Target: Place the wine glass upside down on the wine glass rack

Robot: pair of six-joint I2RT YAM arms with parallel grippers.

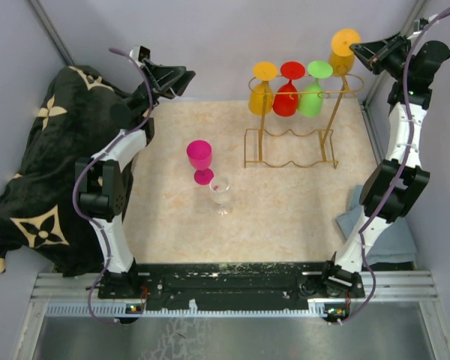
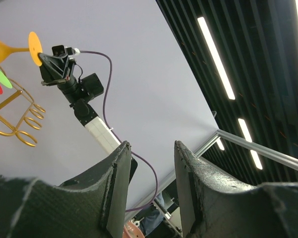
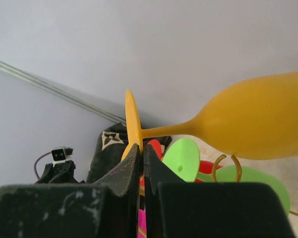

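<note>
Right wrist view: the only one that shows the grip up close. The right jaws are clamped tight on the rim of the yellow wine glass (image 3: 258, 124) foot.
Top view: shows that glass foot-up and bowl-down at the far right end of the rack (image 1: 291, 139), up by the top rail. I can't tell if the stem sits in the rail.
Left wrist view: the left jaws are partway open with nothing between them, aimed up at the wall and ceiling lights.
Glass vs jaws: the stem and bowl stick out sideways past the right jaws' tips, well apart from the left jaws.
In the way: a green glass (image 1: 312, 94) hangs just beside it, then a red glass (image 1: 286, 94) and a second yellow glass (image 1: 262, 94).
Around: a pink glass (image 1: 199, 157) and a clear glass (image 1: 221, 191) stand on the bench (image 1: 285, 225). There's a black blanket (image 1: 37, 165) on the left and a grey cloth (image 1: 390, 232) on the right.
</note>
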